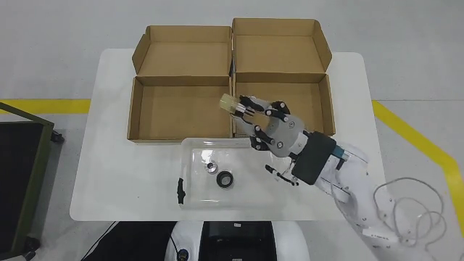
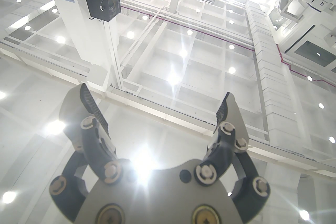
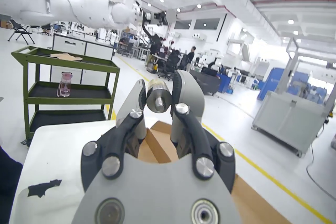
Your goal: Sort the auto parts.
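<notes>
Holding a metal cylinder [image 3: 157, 101] with jaws closed onto it, the right gripper [image 3: 158, 89] hangs just beyond the far rim of the clear tray [image 1: 239, 192], above the wall shared by two cardboard boxes [image 1: 177, 109], so it probably needs to centre over one box and lower before releasing

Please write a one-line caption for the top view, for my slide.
Right hand holds a metal cylinder above two open cardboard boxes; two parts lie in the clear tray.
</notes>
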